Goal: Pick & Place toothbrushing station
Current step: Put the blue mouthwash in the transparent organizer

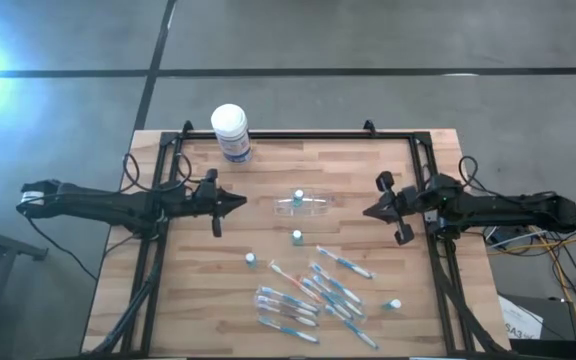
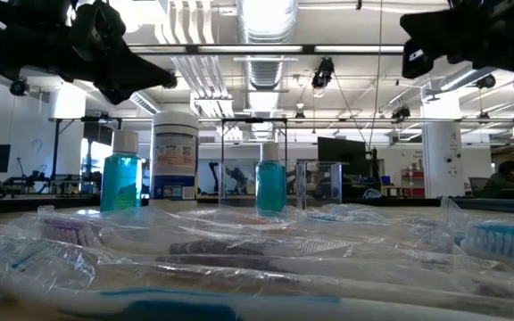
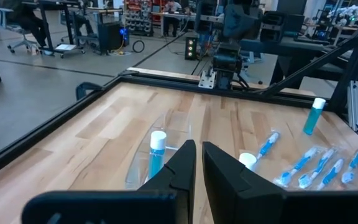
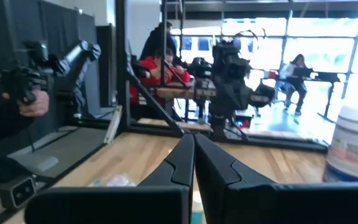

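A small clear plastic cup (image 1: 304,206) lies on the wood table's middle, and it also shows in the left wrist view (image 3: 166,134). Tiny blue bottles with white caps stand near it (image 1: 298,196), (image 1: 296,237), (image 1: 251,259), and one stands at the near right (image 1: 393,304). Several blue-and-white toothbrushes (image 1: 313,293) in clear wrappers lie scattered toward the near edge. My left gripper (image 1: 240,201) hovers left of the cup, shut and empty (image 3: 197,155). My right gripper (image 1: 368,212) hovers right of the cup, shut and empty (image 4: 193,152).
A white-lidded tub with a blue label (image 1: 230,131) stands at the far left of the table. A black frame (image 1: 298,134) runs along the table's far edge and sides. Bare wood lies between the cup and the tub. People sit and stand in the room beyond.
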`<state>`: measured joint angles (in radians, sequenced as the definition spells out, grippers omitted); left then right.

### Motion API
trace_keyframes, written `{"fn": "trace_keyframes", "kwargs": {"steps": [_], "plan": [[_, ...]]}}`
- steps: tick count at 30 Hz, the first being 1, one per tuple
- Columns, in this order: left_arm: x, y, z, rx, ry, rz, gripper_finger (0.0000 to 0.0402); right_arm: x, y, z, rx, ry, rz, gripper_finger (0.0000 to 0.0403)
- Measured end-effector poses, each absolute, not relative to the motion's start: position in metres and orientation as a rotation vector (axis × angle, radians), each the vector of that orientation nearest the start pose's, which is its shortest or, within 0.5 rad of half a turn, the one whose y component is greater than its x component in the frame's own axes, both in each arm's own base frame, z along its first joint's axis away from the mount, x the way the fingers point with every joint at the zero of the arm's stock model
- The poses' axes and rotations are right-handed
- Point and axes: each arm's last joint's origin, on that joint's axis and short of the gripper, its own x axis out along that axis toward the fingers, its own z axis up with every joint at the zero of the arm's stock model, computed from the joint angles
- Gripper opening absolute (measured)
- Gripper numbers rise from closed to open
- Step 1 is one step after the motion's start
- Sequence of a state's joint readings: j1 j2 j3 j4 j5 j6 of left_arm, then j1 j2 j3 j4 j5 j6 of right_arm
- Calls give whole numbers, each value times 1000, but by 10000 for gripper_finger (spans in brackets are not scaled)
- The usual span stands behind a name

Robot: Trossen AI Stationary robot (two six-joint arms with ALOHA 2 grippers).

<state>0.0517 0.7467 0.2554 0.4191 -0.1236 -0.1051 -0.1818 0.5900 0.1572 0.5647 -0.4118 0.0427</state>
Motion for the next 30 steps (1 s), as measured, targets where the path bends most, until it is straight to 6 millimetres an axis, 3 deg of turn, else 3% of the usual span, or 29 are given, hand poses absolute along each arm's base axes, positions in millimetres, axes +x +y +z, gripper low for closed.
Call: {"fn": "trace_keyframes", "kwargs": {"steps": [8, 30], "plan": [[166, 13, 213, -96, 64, 208, 32, 139, -14, 198, 12, -75, 230, 8], [164, 14, 210, -110, 98, 238, 32, 137, -15, 207, 29, -159, 231, 8]]}}
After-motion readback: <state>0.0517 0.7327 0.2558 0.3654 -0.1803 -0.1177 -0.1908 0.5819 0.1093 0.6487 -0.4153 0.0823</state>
